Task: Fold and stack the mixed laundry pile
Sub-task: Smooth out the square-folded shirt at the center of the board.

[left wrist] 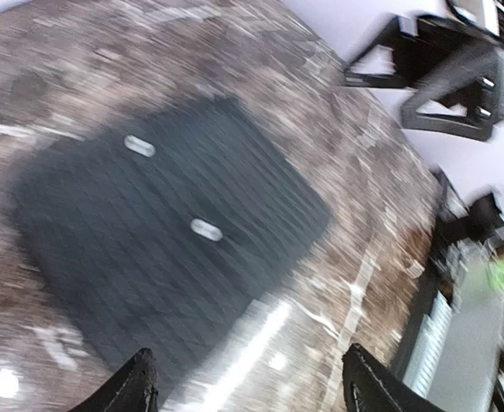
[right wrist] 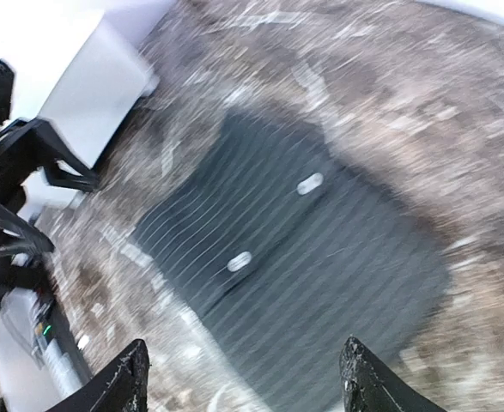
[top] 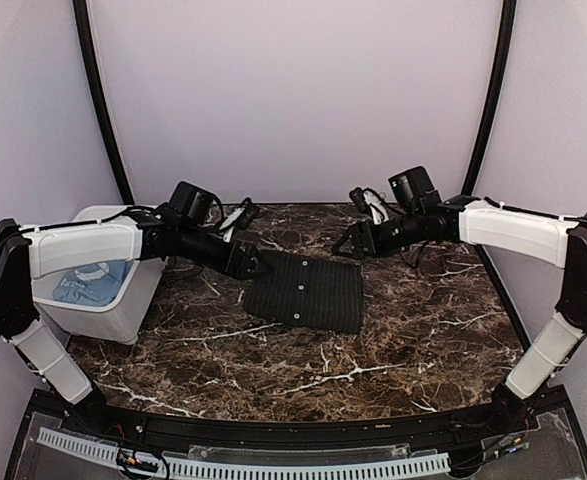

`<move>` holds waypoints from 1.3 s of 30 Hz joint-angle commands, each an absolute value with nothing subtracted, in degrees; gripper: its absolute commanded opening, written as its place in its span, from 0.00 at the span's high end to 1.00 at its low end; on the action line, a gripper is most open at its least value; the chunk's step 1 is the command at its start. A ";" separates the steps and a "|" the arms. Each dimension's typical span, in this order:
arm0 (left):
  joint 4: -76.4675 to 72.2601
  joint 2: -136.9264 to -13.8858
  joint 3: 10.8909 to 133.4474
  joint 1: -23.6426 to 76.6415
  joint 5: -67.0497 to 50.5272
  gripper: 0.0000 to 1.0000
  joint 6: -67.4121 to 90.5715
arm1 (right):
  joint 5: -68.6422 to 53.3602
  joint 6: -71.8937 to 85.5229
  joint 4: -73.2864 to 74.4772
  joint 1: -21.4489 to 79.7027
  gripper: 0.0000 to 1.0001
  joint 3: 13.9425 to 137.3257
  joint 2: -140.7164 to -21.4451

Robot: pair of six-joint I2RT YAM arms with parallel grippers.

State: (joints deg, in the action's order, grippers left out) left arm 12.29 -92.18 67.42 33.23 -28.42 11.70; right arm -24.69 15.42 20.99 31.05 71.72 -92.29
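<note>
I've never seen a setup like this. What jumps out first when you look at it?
A black pinstriped shirt lies folded into a neat rectangle in the middle of the dark marbled table. The left gripper and the right gripper hover near its far corners, both open and empty. At the table's left edge, a white bin holds a light blue garment.

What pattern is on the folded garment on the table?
Black shirt with fine pale pinstripes; clearest in right wrist view.
</note>
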 commanded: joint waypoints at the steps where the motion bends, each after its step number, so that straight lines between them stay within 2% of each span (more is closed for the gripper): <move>1: 10.63 -91.61 60.71 36.93 -40.07 0.27 15.31 | -36.68 23.38 14.38 36.77 0.27 63.72 -92.99; 4: 4.84 -92.18 58.35 37.69 -46.45 0.27 19.32 | -42.09 28.43 6.52 39.22 0.27 59.66 -93.21; 9: 0.47 -97.37 59.36 37.75 -49.55 0.26 21.76 | -47.67 34.28 -4.87 39.73 0.26 56.85 -96.69; 16: -7.83 -108.80 63.99 35.56 -49.80 0.26 26.80 | -50.21 35.92 -8.87 38.02 0.27 57.27 -104.78; 24: -11.76 -117.21 65.38 30.90 -48.69 0.26 29.24 | -45.76 34.88 -6.92 32.57 0.28 54.63 -111.16; 32: -9.23 -114.90 64.27 30.81 -44.05 0.25 27.38 | -40.35 32.66 -3.09 30.48 0.30 54.63 -112.33; 39: 3.11 -104.38 67.77 34.21 -29.35 0.24 17.60 | -38.93 32.77 -0.87 30.17 0.34 51.83 -98.66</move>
State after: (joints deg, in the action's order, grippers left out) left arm -3.99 -110.85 65.01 33.26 -39.00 23.35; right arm -43.31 33.17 -4.95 31.18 53.49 -106.76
